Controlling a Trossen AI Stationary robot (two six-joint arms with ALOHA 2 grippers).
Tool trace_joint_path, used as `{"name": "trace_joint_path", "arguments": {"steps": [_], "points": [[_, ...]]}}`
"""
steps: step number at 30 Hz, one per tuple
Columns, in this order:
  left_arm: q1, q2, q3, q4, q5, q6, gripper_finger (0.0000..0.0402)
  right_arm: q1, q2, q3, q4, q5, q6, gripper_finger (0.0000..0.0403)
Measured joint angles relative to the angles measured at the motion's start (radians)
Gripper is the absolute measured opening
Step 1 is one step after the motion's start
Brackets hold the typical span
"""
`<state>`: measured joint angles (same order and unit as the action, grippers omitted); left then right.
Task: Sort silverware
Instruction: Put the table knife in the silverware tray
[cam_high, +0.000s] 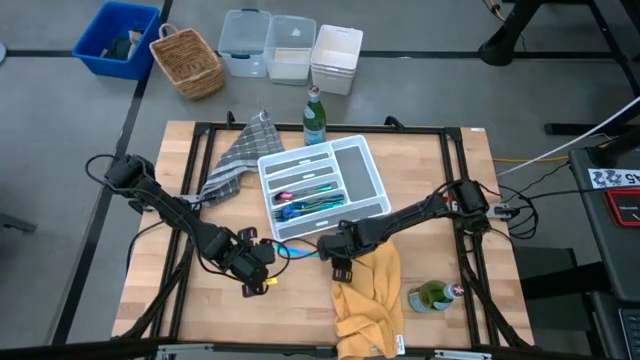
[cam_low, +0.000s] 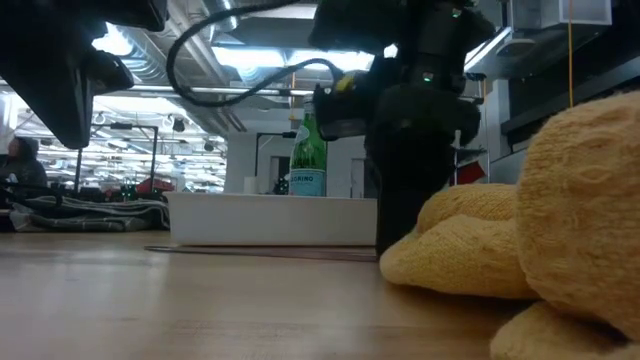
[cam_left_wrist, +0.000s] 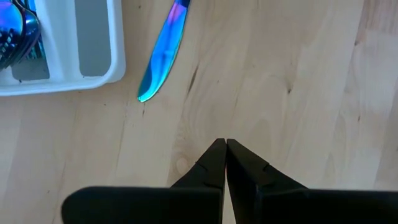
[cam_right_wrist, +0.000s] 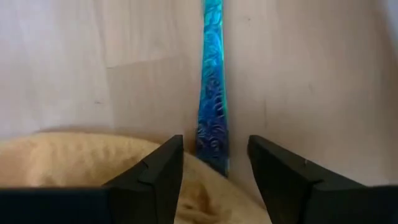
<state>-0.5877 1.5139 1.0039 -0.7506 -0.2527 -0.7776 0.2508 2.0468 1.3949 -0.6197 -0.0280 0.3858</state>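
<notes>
your right gripper (cam_right_wrist: 212, 165) hangs with fingers apart, straddling the handle end of the blue knife (cam_right_wrist: 212, 93), which lies on the wood just beside the white tray (cam_high: 372, 170), its handle touching the yellow cloth (cam_right_wrist: 74, 165). close now and you may pinch cloth with the handle, or, it seems, skid the flat knife away. your left gripper (cam_left_wrist: 224, 149) waits nearby, fingers pressed together and holding nothing.

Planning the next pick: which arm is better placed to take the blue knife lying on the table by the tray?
Right. The right gripper is open with the blue knife's handle end between its fingers. The left gripper is shut, and apart from the knife beside the white tray.
</notes>
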Motion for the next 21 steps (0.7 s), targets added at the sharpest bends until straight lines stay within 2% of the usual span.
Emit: {"name": "trace_joint_path", "arguments": {"steps": [2, 4, 16, 21], "points": [[0.000, 0.000, 0.000, 0.000, -0.004, 0.000, 0.0003, 0.009, 0.000, 0.000, 0.001, 0.077, 0.000, 0.0189], [0.000, 0.000, 0.000, 0.000, -0.007, 0.000, 0.0003, 0.008, 0.000, -0.001, 0.000, 0.093, 0.000, 0.0189], [0.000, 0.000, 0.000, 0.002, -0.007, 0.000, 0.0003, 0.004, 0.031, 0.003, 0.011, 0.054, 0.001, 0.0188], [0.000, 0.000, 0.000, 0.003, -0.007, 0.000, 0.0003, 0.003, 0.032, 0.002, 0.010, 0.044, -0.001, 0.0165]]}}
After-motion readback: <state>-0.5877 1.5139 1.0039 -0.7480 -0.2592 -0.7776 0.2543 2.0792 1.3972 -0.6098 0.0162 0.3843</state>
